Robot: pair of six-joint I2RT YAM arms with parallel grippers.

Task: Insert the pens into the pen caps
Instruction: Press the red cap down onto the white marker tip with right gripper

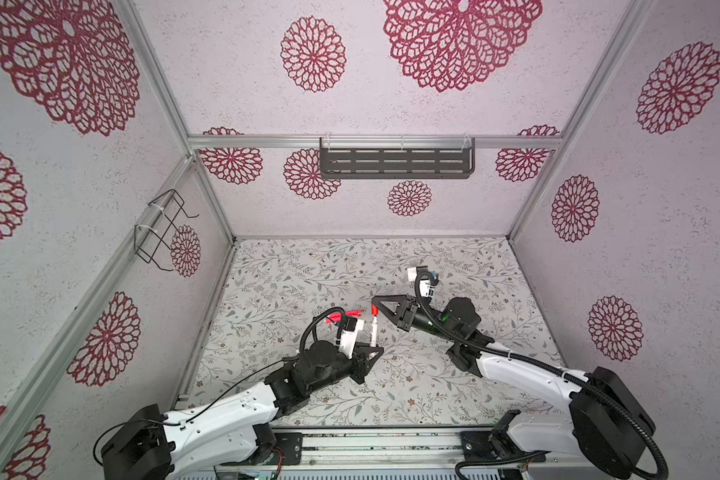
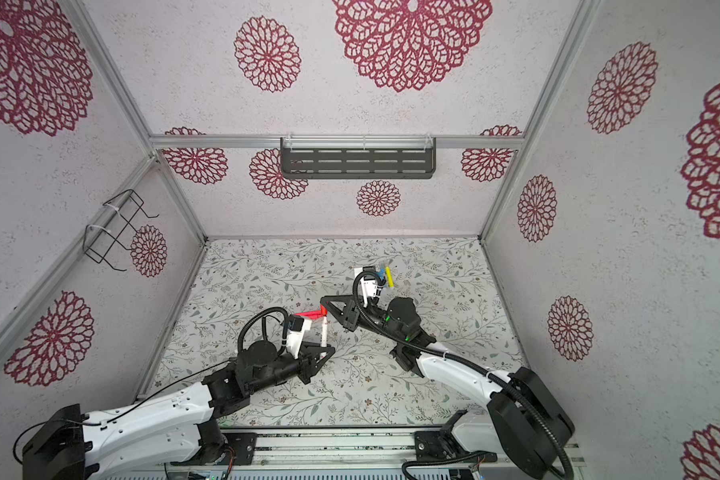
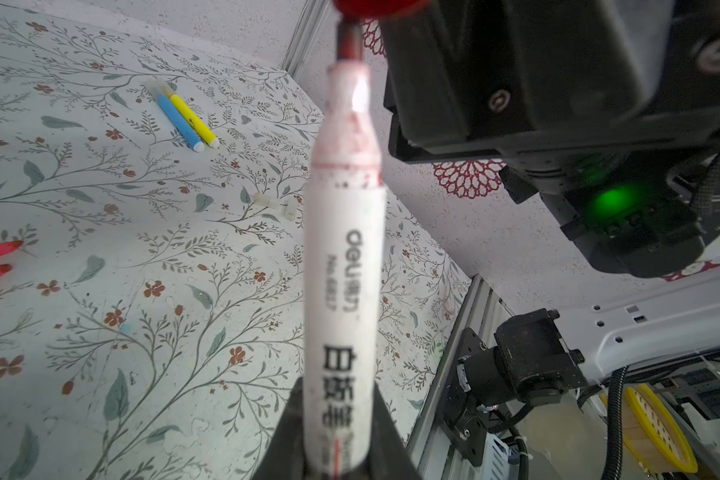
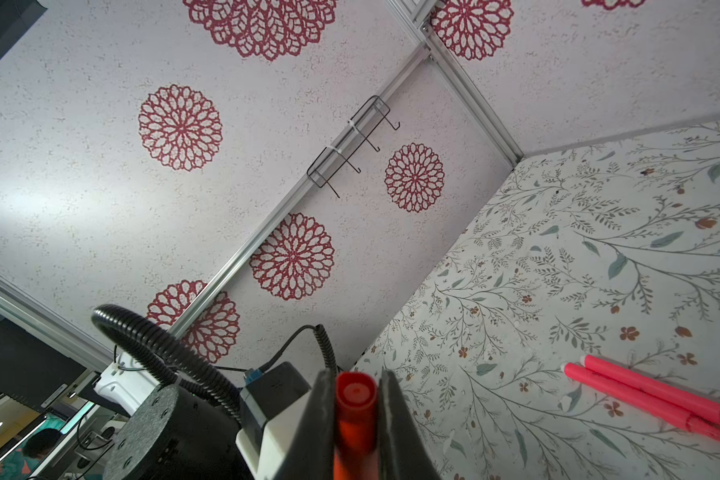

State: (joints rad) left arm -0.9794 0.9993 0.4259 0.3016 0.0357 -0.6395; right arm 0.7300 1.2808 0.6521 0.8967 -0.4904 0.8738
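Top views: left tool [image 1: 376,349] clamped shut on the lower end of a slim, black-printed white pen [image 1: 374,331], held clear above the floral-print surface [image 1: 292,270]; right tool [image 1: 376,302] reaches across, closed tight on a stubby red plastic cap [image 1: 375,310] right at the pen's nib end; two slim pinkish-red pens [image 2: 308,316] lie side by side just left of it, partly behind the left wrist cam; a slim blue pen [image 2: 382,276] & yellow pen [image 2: 388,277] lie together farther back.

Left wrist view: white pen [image 3: 344,266] fills the middle, gripped btwn both dark fingers [image 3: 285,440]; its dark-red nib meets the red cap [image 3: 375,5] at the frame edge, can't tell if it's inside; blue & yellow pens parallel, touching; two tiny clear caps [image 3: 267,200] lie near each other, apart from all pens.

Right wrist view: red cap [image 4: 355,411] pinched btwn the two fingers, round end facing the cam; pinkish-red pens [image 4: 657,399] flat on the surface, side by side.
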